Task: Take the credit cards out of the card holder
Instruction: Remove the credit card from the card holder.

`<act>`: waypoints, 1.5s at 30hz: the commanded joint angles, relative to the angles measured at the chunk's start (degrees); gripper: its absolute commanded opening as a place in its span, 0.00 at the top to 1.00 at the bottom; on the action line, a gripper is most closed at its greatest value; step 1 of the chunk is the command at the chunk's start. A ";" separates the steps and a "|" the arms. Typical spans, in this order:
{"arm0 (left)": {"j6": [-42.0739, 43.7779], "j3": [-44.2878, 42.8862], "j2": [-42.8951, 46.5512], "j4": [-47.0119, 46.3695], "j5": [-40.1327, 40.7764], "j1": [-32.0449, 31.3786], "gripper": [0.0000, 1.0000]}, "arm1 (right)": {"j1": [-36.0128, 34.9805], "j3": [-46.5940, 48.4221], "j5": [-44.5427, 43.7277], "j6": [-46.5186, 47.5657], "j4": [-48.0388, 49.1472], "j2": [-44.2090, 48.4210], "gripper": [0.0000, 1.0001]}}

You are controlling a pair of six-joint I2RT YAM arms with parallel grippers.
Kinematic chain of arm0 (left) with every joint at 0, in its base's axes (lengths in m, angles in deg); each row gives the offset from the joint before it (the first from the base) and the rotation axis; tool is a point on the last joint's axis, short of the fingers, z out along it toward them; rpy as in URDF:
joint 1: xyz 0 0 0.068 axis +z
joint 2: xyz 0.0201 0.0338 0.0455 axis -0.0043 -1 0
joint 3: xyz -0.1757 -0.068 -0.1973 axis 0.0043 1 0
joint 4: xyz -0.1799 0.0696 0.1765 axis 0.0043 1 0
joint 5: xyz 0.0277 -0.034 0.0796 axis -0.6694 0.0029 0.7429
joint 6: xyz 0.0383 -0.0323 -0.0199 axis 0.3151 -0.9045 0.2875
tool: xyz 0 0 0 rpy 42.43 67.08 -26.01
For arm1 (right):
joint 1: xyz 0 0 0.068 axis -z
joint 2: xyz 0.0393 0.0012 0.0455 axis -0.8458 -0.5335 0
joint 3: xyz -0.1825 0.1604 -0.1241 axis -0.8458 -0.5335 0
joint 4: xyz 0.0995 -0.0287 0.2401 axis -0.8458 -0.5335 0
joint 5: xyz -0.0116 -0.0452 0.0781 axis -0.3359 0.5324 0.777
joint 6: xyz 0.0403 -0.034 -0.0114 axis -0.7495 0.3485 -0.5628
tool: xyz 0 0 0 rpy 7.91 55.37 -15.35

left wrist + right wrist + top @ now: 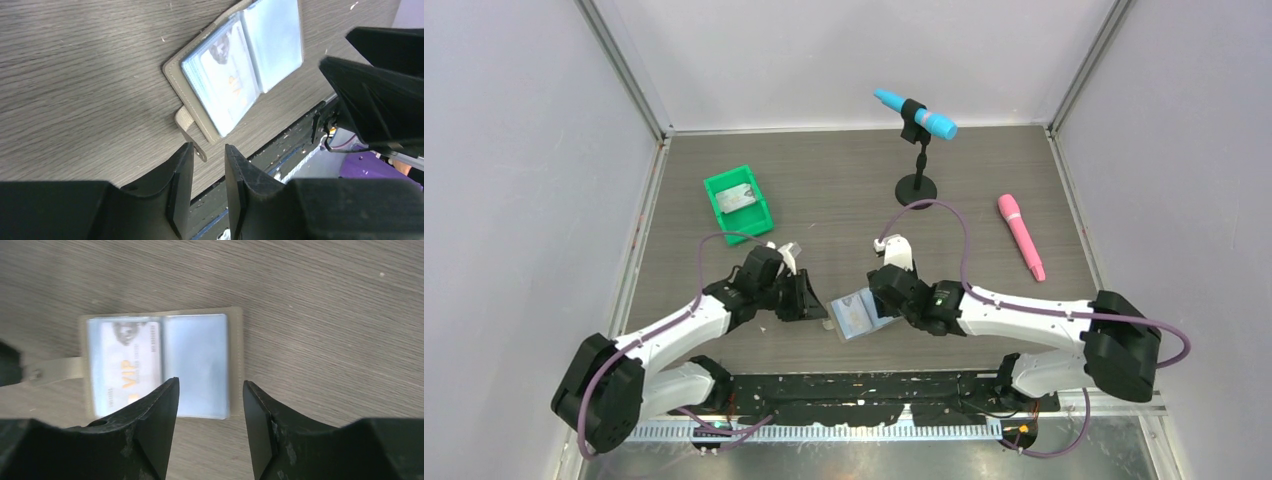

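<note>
The card holder (854, 317) lies open and flat on the table between my two grippers. In the left wrist view the card holder (240, 65) shows pale blue pockets, and its grey tab (189, 124) points toward my fingers. A whitish credit card (127, 370) with orange VIP lettering sits in one pocket; the other pocket (197, 362) looks plain blue. My left gripper (209, 146) hangs open just off the tab's end, nothing between its fingers. My right gripper (210, 381) is open above the holder's plain pocket, holding nothing.
A green bin (737, 203) with a flat grey piece in it stands at the back left. A blue microphone on a black stand (916, 125) is at the back centre. A pink microphone (1021, 235) lies to the right. The table's near edge (280, 150) runs close to the holder.
</note>
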 commanded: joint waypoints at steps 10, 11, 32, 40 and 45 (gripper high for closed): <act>1.16 -1.59 -8.01 -2.83 0.26 -1.56 0.63 | -1.60 2.90 12.48 3.45 12.42 -1.99 0.35; 0.99 -1.52 -8.83 -3.44 -0.18 -1.53 0.63 | -1.90 3.18 12.27 3.56 12.61 -2.64 0.34; 0.07 -0.20 -9.07 -4.46 -0.99 -1.66 1.00 | -4.52 6.41 9.51 3.00 12.75 -15.23 0.31; -0.01 0.09 -8.66 -4.25 -0.77 -1.66 1.00 | -4.59 6.33 9.92 2.50 13.03 -15.82 0.29; -0.01 0.18 -8.70 -4.22 -0.60 -1.61 1.00 | -4.78 6.34 10.03 2.41 13.20 -16.21 0.27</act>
